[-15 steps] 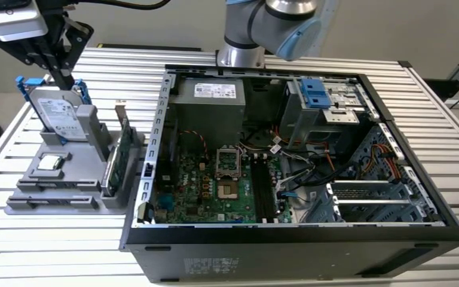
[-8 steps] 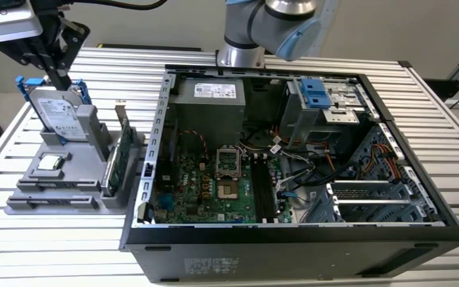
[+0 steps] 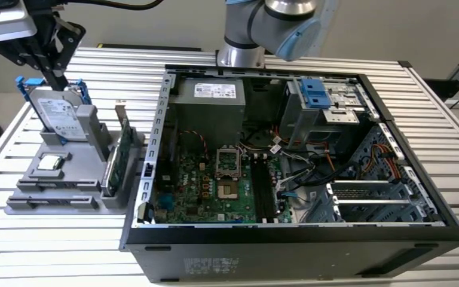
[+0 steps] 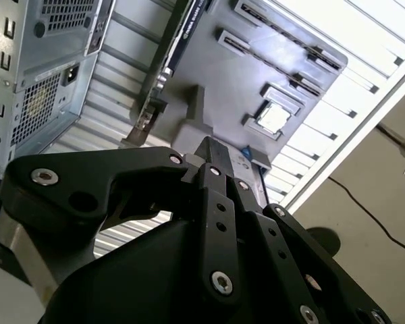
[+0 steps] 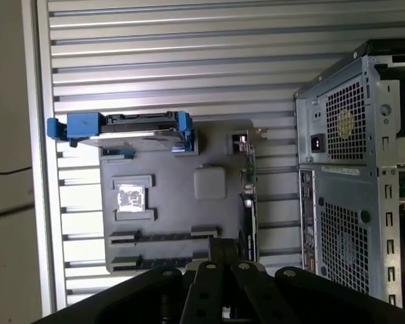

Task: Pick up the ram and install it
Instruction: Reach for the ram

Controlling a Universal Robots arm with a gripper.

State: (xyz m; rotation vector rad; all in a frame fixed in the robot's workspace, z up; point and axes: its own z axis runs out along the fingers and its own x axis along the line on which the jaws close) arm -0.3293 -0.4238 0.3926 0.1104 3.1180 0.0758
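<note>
Closest to you, the black fingers [image 4: 214, 162] sit narrow, tips nearly together, holding nothing you can see. Your gripper [image 3: 57, 76] hangs above the hard drive [image 3: 57, 113] end of the gray holder [image 3: 54, 203]. The ram [image 5: 162, 237] lies well apart from them, a long dark strip in the holder's slot, at the opposite end.
</note>
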